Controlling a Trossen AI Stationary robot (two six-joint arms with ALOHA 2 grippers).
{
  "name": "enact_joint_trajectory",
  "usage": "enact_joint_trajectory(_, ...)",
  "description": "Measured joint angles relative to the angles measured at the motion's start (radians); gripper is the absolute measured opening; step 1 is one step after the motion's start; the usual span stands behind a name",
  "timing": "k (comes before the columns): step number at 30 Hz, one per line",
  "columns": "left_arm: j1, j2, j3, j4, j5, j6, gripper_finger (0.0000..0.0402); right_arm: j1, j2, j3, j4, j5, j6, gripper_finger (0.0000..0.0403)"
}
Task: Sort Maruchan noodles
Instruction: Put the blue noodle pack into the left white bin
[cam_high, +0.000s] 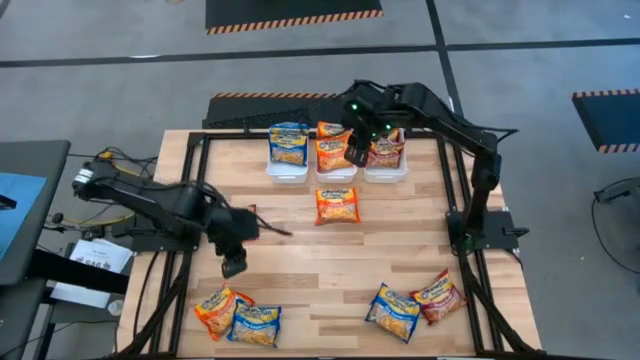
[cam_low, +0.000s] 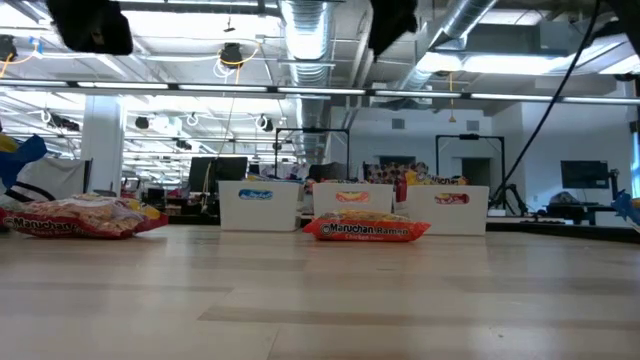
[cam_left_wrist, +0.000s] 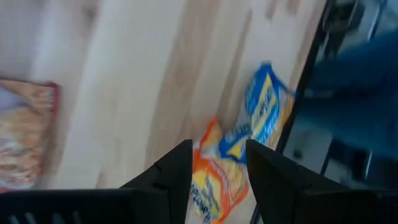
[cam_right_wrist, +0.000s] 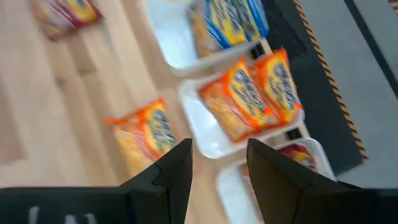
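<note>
Three white trays (cam_high: 336, 172) at the worktop's far edge already hold sorted Maruchan noodles (cam_high: 288, 143). Six packets remain loose: one orange mid-worktop (cam_high: 337, 205), one maroon by the left arm, two pairs near the front corners. Both the left pincer (cam_high: 233, 264) and right pincer (cam_high: 357, 155) are released, empty.

You are looking at a table (cam_high: 300, 265) of pale wood planks, smooth and faintly sheened, framed in matt black metal rails (cam_high: 463, 215). The noodle packets (cam_high: 338, 205) are showing crinkled, glossy plastic film. The three trays (cam_high: 287, 172) are presenting as smooth white plastic. Both arms' casings are reading as dark and matt.
</note>
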Motion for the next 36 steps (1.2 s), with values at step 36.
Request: enact_joint_trajectory(36,-0.148,0.585,0.0,0.332,0.275,0.362,0.0146,0.532,0.0,0.086,-0.01,0.192,0.514,0.0175)
